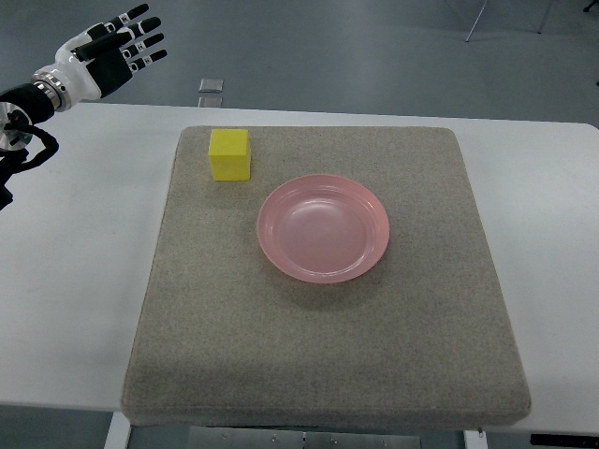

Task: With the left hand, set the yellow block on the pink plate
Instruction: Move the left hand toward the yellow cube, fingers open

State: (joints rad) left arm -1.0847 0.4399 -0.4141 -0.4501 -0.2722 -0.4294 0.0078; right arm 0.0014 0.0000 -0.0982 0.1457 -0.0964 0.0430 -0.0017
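A yellow block (229,154) sits on the grey mat (318,355) near its far left corner. To its right and slightly nearer lies the empty pink plate (323,227), close to the mat's middle. My left hand (126,45) hovers at the top left, beyond the table's far edge, well left of and above the block. Its fingers are spread and hold nothing. The right arm does not show.
The mat lies on a white table (75,281). A small clear square object (211,85) lies on the floor just past the table's far edge. Chair legs (477,19) show at the top right.
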